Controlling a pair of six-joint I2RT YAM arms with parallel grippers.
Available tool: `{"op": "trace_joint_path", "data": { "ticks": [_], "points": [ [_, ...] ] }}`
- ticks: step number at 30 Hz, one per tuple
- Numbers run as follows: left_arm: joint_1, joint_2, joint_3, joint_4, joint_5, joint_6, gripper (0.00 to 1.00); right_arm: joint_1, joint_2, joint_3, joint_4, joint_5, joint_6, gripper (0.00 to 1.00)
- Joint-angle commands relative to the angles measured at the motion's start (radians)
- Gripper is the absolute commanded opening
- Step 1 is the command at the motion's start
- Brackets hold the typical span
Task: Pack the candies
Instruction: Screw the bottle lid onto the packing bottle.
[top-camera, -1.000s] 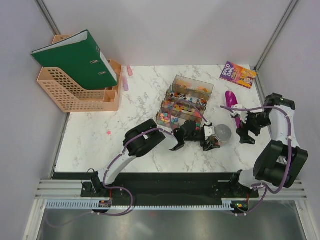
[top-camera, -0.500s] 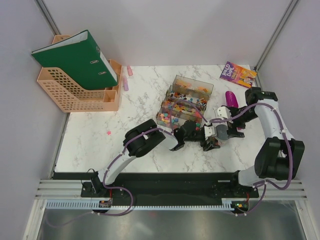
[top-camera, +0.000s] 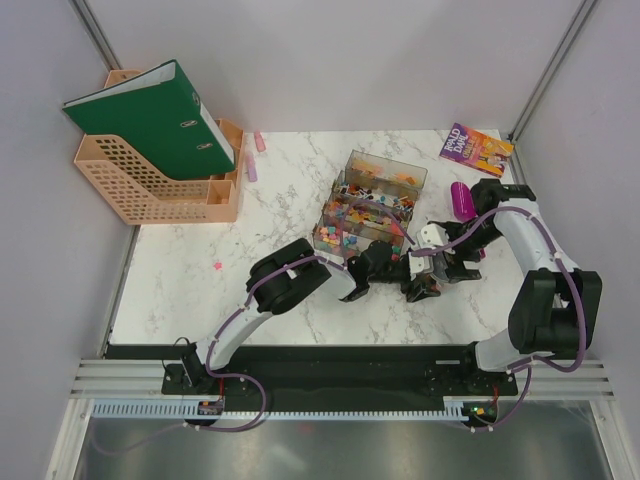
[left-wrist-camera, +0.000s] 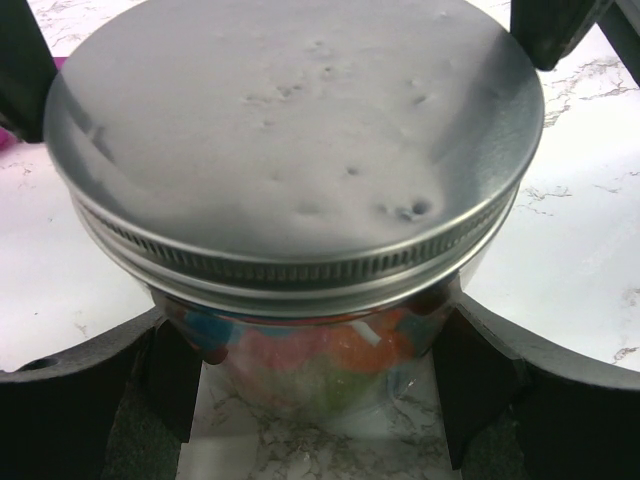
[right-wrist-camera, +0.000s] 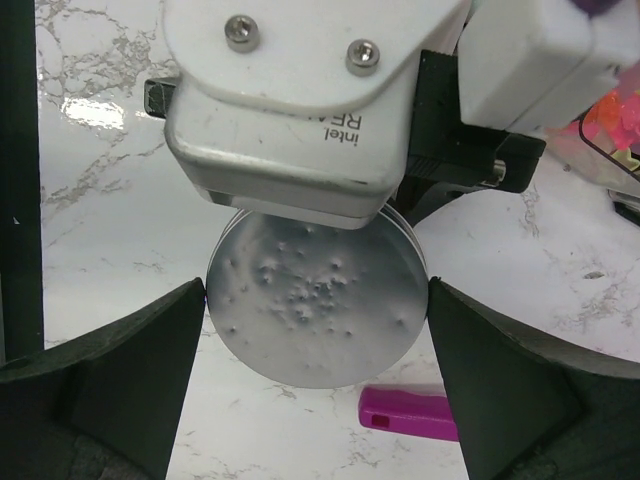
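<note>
The small clear round jar stands on the marble table, filled with multicoloured candies and capped by a silver lid. My left gripper is shut on the jar's glass body, one finger on each side. My right gripper is open above it, its fingertips level with the lid and right at its rim. In the top view the right gripper hides the jar. More candies fill the clear trays. The purple scoop lies behind the right arm.
The left wrist camera housing sits just above the lid. The scoop's magenta end lies by the jar. A peach file rack with a green binder stands far left, a book far right. One stray pink candy lies on the table.
My right arm swung in from the right side of the table to over the jar, and its jaws now straddle the lid. The left gripper and jar have not moved.
</note>
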Motion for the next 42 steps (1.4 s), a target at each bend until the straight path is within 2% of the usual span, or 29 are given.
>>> {"op": "trace_joint_path", "data": {
  "ticks": [1,10,13,19,24,32,37,42],
  "points": [
    [0.030,0.217,-0.118,-0.640,-0.190,0.225,0.02,0.007,0.002,-0.011,-0.138,0.001,-0.025,0.98],
    [0.030,0.222,-0.113,-0.644,-0.190,0.223,0.02,0.008,0.020,-0.014,-0.137,0.015,-0.018,0.98],
    [0.030,0.222,-0.113,-0.644,-0.190,0.223,0.02,0.008,0.031,-0.016,-0.137,0.017,-0.014,0.93],
    [0.030,0.218,-0.115,-0.644,-0.188,0.223,0.02,0.007,0.051,0.000,-0.135,0.009,0.046,0.66],
    [0.028,0.220,-0.113,-0.644,-0.188,0.225,0.02,0.004,0.048,-0.051,-0.129,0.020,0.162,0.52],
    [0.030,0.222,-0.112,-0.646,-0.190,0.226,0.02,0.001,0.037,-0.171,-0.062,0.076,0.388,0.51],
    [0.030,0.228,-0.098,-0.657,-0.190,0.228,0.02,0.001,0.107,-0.163,-0.017,0.102,0.621,0.49],
    [0.027,0.225,-0.100,-0.658,-0.187,0.231,0.02,0.001,0.121,-0.157,-0.002,0.081,0.724,0.47]
  ]
}}
